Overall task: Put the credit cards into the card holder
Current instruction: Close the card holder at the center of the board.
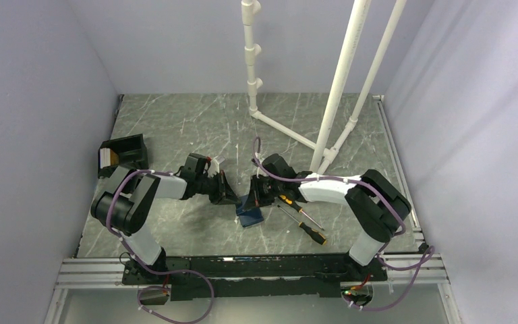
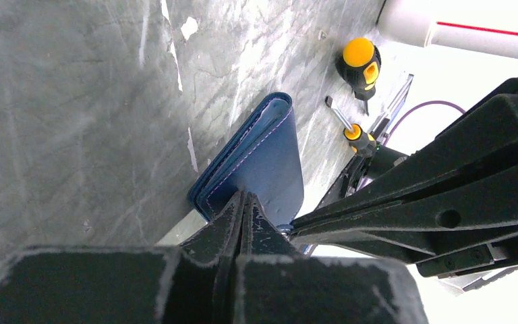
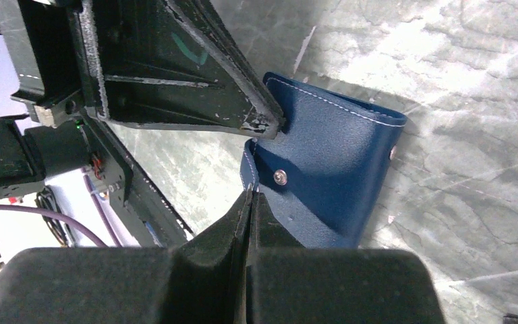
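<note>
As left hand (image 2: 243, 199) and right hand (image 3: 248, 196), shut, touch card holder (image 3: 330, 155)

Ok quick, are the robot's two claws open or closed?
Left gripper: closed, pinching the edge of the small navy-blue folding card holder.
Right gripper: closed, pinching the same holder too.

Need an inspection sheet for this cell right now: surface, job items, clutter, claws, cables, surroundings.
surface: grey marbled table, white scuff marks.
job's things: navy card holder mid-table between the claws, no card seen in it; credit cards apparently in the black box, far left.
clutter: two screwdrivers, right of the holder.
grippers: left claw shut on the holder's edge; right claw shut at its clasp tab.
cables: purple cables along both arms.
surroundings: white pipe frame at back; plain walls.
</note>
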{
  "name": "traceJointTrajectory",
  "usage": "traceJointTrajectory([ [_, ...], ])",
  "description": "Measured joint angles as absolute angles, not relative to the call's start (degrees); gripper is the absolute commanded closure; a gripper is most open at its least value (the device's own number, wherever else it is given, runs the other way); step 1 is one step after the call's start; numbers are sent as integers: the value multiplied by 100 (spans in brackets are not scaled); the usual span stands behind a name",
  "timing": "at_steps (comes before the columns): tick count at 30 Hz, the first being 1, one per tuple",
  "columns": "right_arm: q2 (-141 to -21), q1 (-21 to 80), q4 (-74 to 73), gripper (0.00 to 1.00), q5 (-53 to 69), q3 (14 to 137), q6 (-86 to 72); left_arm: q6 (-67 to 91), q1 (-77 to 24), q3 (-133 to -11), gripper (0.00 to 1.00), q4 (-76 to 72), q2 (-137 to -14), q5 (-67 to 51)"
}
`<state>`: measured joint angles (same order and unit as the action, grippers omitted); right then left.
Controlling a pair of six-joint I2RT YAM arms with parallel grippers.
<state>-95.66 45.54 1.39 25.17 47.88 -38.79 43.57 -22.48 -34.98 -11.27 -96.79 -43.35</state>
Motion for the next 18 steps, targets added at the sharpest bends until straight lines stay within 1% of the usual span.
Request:
traceJointTrajectory([
  [10, -9585, 4558, -75, 100, 2169, 4788, -3767, 4327, -2261, -3498, 100, -1087, -9638, -4287],
  [18, -9692, 4569, -89, 100, 2112, 4788, -3721, 4311, -2270, -3498, 100, -1085, -9633, -4281],
])
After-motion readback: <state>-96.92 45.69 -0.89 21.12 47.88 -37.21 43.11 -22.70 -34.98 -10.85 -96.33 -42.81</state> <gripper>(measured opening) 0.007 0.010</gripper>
